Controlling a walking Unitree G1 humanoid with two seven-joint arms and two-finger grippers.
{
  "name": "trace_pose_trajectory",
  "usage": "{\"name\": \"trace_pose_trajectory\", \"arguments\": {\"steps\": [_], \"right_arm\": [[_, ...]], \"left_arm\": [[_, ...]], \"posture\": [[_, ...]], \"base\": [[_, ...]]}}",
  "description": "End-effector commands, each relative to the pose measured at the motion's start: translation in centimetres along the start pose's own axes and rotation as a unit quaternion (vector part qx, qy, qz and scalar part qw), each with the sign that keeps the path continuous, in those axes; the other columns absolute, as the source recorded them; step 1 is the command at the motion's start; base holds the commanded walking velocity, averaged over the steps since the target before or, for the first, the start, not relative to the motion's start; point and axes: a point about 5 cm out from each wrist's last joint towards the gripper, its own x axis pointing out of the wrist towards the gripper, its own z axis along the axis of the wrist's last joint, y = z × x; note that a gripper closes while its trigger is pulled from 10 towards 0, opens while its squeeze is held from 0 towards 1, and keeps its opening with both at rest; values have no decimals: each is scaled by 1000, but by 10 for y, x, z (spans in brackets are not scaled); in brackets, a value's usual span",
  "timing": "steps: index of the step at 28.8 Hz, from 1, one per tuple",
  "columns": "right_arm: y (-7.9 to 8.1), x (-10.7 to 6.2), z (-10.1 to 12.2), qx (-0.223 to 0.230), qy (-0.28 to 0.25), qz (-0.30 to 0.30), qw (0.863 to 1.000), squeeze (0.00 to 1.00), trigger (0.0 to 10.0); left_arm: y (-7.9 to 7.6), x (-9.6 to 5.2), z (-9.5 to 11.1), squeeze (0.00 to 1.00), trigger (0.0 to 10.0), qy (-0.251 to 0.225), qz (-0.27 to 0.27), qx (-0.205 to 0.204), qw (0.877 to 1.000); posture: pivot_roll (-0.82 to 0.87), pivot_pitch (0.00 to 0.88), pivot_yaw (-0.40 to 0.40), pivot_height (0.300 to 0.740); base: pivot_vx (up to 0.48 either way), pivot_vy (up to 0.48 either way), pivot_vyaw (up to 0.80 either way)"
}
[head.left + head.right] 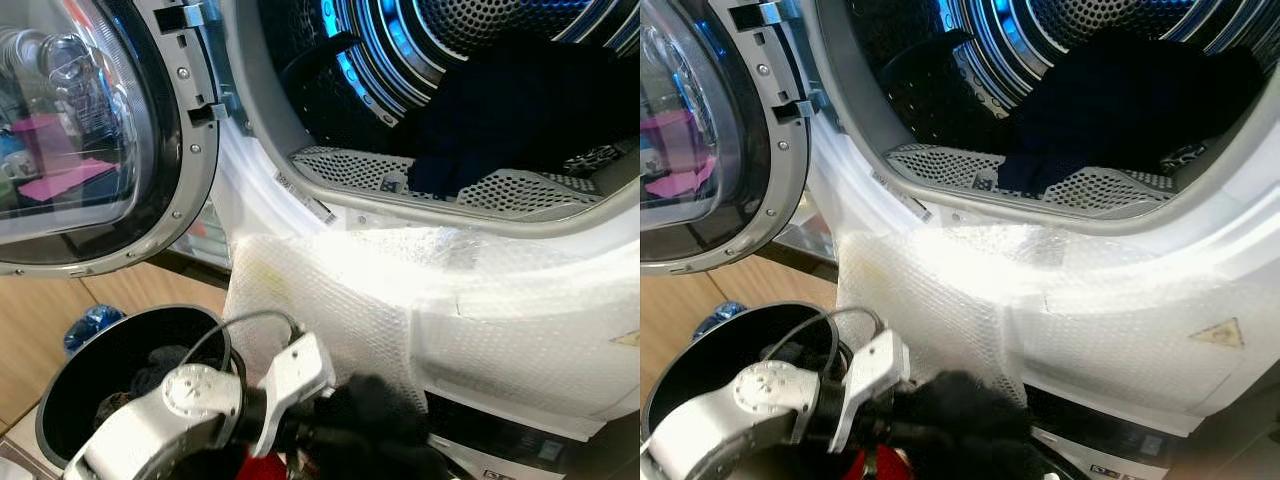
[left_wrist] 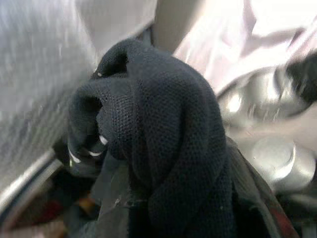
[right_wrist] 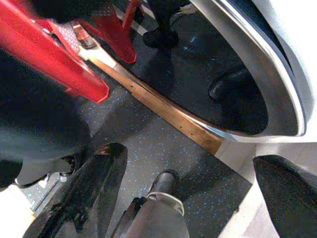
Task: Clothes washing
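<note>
Bubble wrap [image 1: 400,310] covered the front of the open washing machine [image 1: 300,190], whose drum [image 1: 1120,90] already held dark clothes. Below it, beside the black basket [image 1: 70,390], the left claw [image 1: 345,425] was closed on a dark knit garment [image 2: 163,139]; the right claw [image 3: 188,198] hung open near the floor. Dangling folds could snag on the door rim and slip free.

— What is the drum [image 1: 520,35] made of?
— Shiny metal full of small holes.
— And the black cloth [image 2: 163,144]?
— Soft, knitted, matt. The bin [image 1: 70,385] looks like smooth, glossy plastic.
</note>
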Motion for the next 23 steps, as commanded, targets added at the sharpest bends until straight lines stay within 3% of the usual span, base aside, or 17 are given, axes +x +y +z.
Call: {"name": "trace_pose_trajectory", "arguments": {"steps": [1, 6, 11, 12, 13, 14, 16, 18, 23], "right_arm": [[1, 0, -2, -12, 2, 10, 1000, 0, 10000], [-5, -1, -2, -28, -5, 33, 999, 0, 10000], [-4, -3, 3, -46, -23, 112, 992, 0, 10000], [-7, -5, 4, -58, -28, 142, 988, 471, 10000], [-7, -5, 4, -58, -28, 142, 988, 471, 10000], [-8, -7, 2, -71, -24, 172, 982, 1000, 10000], [-14, -14, -9, -108, -2, 260, 960, 1000, 10000], [-21, -21, -14, -115, 12, 317, 941, 1000, 10000], [-31, -28, 2, -106, -18, 383, 917, 1000, 10000]], "left_arm": [[3, -4, -3, 0, 0, 9, 13, 17, 1000], [14, -3, -12, 0, 0, 11, 52, 20, 998], [15, -1, -25, 0, 0, 18, 49, 4, 999], [14, -1, -29, 0, 0, 24, 46, -1, 999], [14, -1, -29, 0, 0, 24, 46, -1, 999], [14, -1, -33, 0, 0, 31, 44, -2, 999], [14, -1, -42, 0, 0, 43, 40, -3, 998], [14, -2, -48, 0, 0, 58, 35, -5, 998], [18, -5, -57, 0, 0, 90, 31, 4, 995]], "posture": [[30, 0, 106, 740], [30, 0, 98, 740], [23, 0, 95, 740], [11, 0, 94, 740], [11, 0, 94, 740], [11, 0, 94, 740], [4, 0, 93, 740], [-1, 0, 92, 740], [-20, 0, 99, 740]], "base": [[0, 0, 0], [0, 0, 0], [0, 0, 0], [0, 0, 0], [0, 0, 0], [0, 0, 0], [0, 0, 0], [0, 0, 0], [0, 0, 0]]}}
